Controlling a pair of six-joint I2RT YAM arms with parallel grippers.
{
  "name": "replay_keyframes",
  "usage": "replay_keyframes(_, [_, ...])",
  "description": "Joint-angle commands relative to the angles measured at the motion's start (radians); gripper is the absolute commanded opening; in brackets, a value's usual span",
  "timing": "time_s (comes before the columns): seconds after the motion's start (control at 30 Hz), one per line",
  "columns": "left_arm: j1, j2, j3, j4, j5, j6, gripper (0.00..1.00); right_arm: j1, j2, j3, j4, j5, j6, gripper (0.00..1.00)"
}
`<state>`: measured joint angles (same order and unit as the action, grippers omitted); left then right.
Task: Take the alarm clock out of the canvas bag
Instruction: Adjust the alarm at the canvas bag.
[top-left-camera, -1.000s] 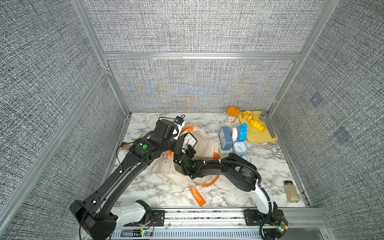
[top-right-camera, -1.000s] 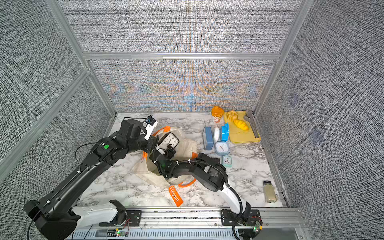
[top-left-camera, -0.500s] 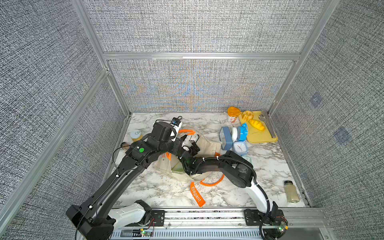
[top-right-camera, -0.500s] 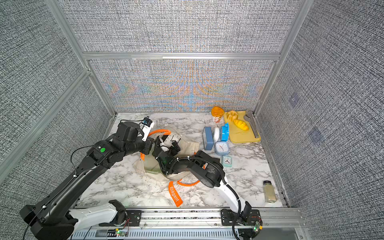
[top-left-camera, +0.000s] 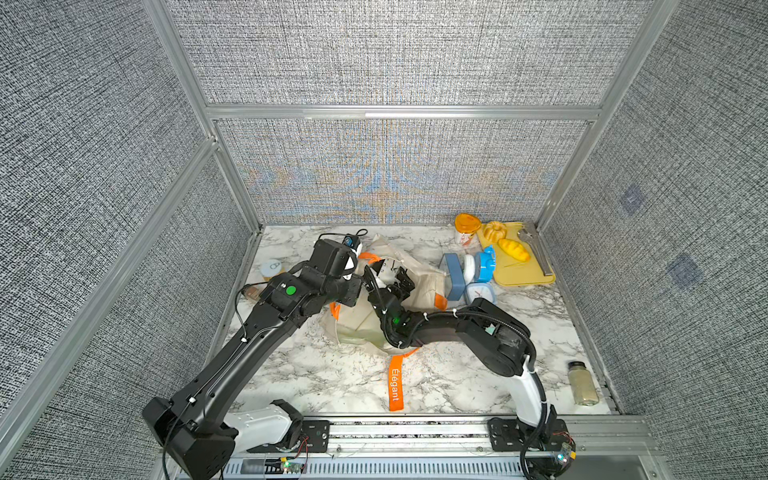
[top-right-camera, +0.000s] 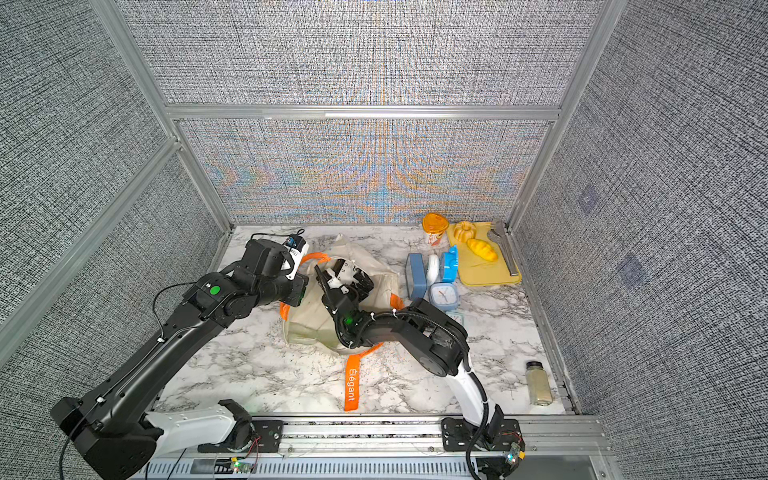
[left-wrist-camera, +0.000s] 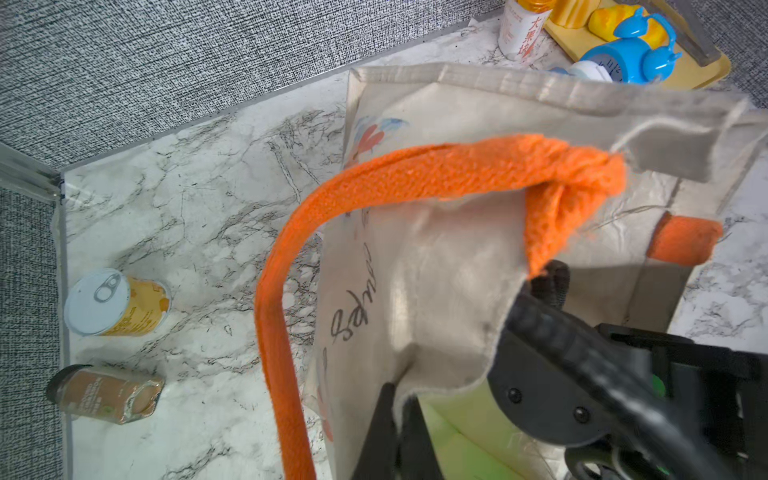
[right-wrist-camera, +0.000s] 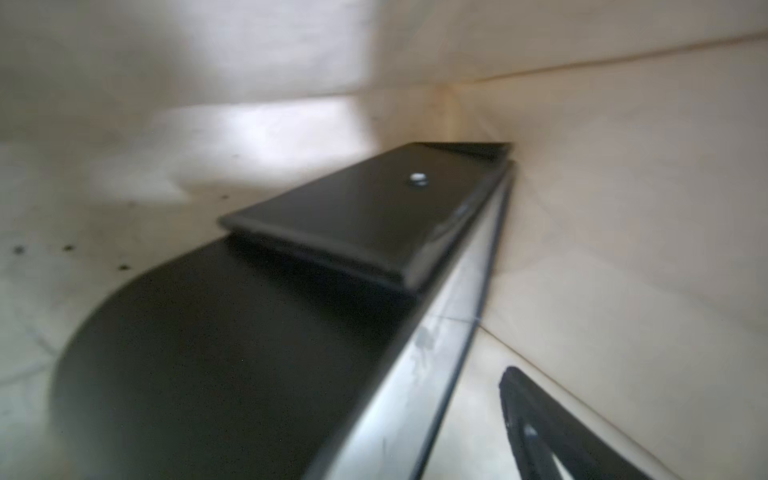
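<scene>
At the bag (left-wrist-camera: 436, 257) mouth | left gripper (left-wrist-camera: 399, 395) pinches its soft cloth | right gripper (top-left-camera: 388, 277) wide round clock (top-right-camera: 345, 269), not holding | we don't yet squeeze its hard sides.

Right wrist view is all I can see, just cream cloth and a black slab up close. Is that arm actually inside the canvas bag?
Observer: Yes. The left wrist view shows the right arm passing under the lifted rim of the canvas bag.
Operator: What's holding that rim up?
Observer: The left gripper is shut on the cloth edge, beside an orange handle.
Operator: Any sign of the alarm clock?
Observer: In a top view the white dial of the alarm clock shows at the bag's mouth, just beyond that arm's wrist. Its jaws are open and do not grip it.
</scene>
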<state>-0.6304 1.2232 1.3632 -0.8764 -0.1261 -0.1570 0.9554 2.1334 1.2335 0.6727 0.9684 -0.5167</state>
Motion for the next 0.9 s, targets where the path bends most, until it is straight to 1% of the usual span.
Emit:
replay_keyframes(0.0, [0.005, 0.01, 0.008, -0.088, -0.012, -0.004, 0.0, -0.003, -0.034, -0.01, 0.146, 0.059, -0.044, 0.99])
replay_keyframes(0.23, [0.007, 0.022, 0.024, -0.08, -0.009, -0.002, 0.0, 0.002, -0.101, -0.047, 0.171, 0.054, -0.074, 0.98])
replay_keyframes(0.3, [0.006, 0.021, 0.029, -0.077, -0.014, -0.003, 0.0, 0.002, -0.108, -0.056, 0.149, 0.024, -0.054, 0.97])
replay_keyframes(0.37, [0.007, 0.019, 0.034, -0.074, -0.02, -0.002, 0.0, 0.002, -0.11, -0.064, 0.111, -0.02, -0.004, 0.95])
replay_keyframes(0.43, [0.006, 0.015, 0.033, -0.072, -0.022, 0.002, 0.0, 0.001, -0.112, -0.07, 0.04, -0.097, 0.068, 0.94])
replay_keyframes(0.53, [0.006, 0.009, 0.025, -0.068, -0.023, 0.009, 0.0, -0.006, -0.12, -0.075, -0.056, -0.245, 0.169, 0.94])
replay_keyframes(0.63, [0.007, 0.005, 0.018, -0.064, -0.021, 0.017, 0.0, -0.022, -0.14, -0.085, -0.101, -0.372, 0.226, 0.94])
replay_keyframes(0.77, [0.007, 0.005, 0.017, -0.058, -0.023, 0.033, 0.0, -0.057, -0.224, -0.117, -0.154, -0.515, 0.285, 0.95])
replay_keyframes(0.87, [0.007, 0.005, 0.016, -0.049, -0.019, 0.036, 0.0, -0.102, -0.288, -0.16, -0.187, -0.65, 0.328, 0.95])
